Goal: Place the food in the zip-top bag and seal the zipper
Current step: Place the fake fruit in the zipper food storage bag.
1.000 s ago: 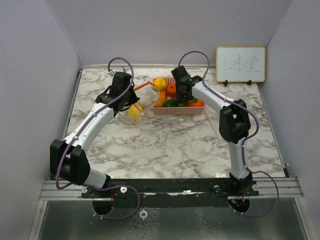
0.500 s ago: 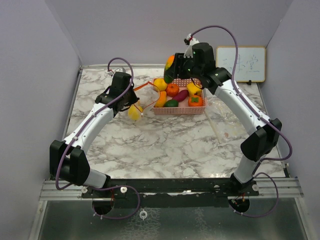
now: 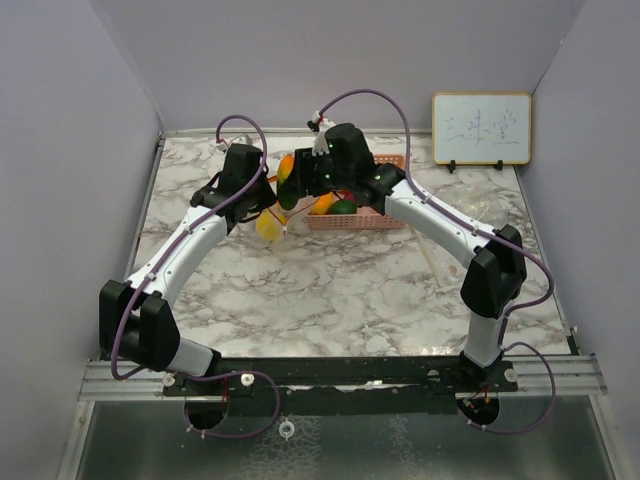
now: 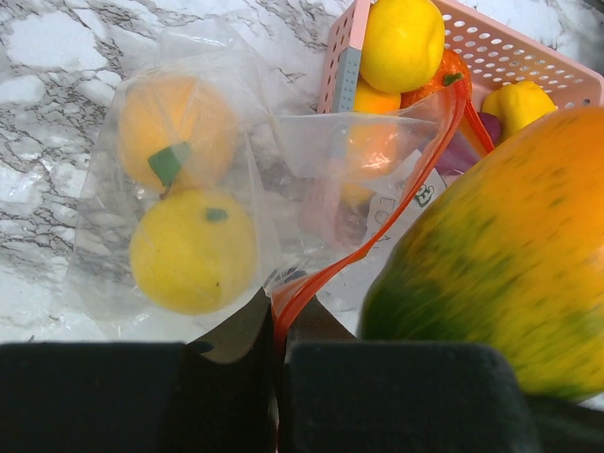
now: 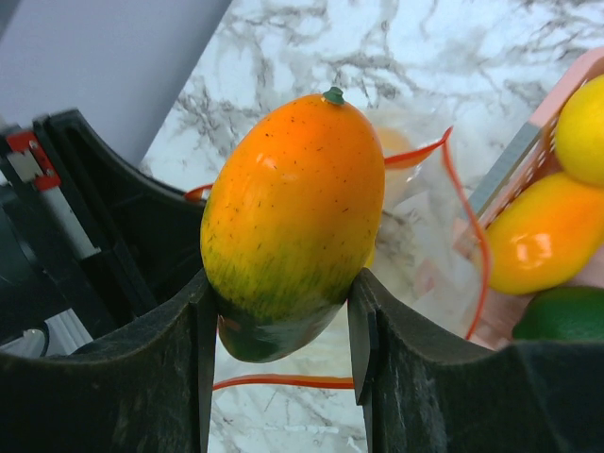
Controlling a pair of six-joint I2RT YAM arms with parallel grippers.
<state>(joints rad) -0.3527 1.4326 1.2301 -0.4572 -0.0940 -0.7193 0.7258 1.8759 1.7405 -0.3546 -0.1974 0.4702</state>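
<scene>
Right gripper (image 5: 283, 316) clamped on a mango (image 5: 293, 208); left gripper (image 4: 281, 363) pinched on the zipper strip (image 4: 377, 241)
The bag (image 4: 311, 160) lies on the table (image 3: 330, 290) just beside the basket (image 4: 491, 47), its mouth held open, and contains an orange fruit (image 4: 175, 123) and a yellow fruit (image 4: 193, 250) touching each other. The mango is off the table, close to the mouth; the right wrist view shows the strip on both sides of it. The basket holds a lemon (image 4: 401, 42), a yellow pepper (image 4: 514, 99) and further orange, green and purple pieces, partly hidden. In the top view the right arm covers most of the basket and the clear bag is hard to make out. The left wrist view shows the mango blurred and cut off
</scene>
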